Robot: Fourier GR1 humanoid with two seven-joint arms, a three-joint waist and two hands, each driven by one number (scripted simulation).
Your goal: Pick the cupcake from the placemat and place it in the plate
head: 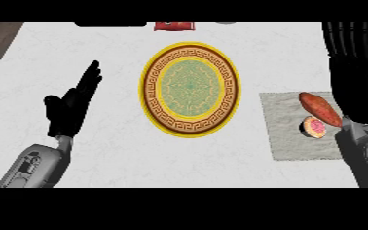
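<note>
The cupcake (314, 126) sits on the placemat (287, 131) at right, the plate (190, 88) at centre. Left hand (72, 105) rests open with straight fingers at left. The right hand (345, 48) reaches up the right edge; whether its fingers are open, I cannot tell.

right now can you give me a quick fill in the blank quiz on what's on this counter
1. The cupcake lies on the grey ____.
2. The long orange-brown vegetable lies beside the ____ on the same mat.
3. The plate with the yellow rim holds ____.
4. The left robot hand rests with its fingers ____.

Missing words: placemat; cupcake; nothing; open
</note>
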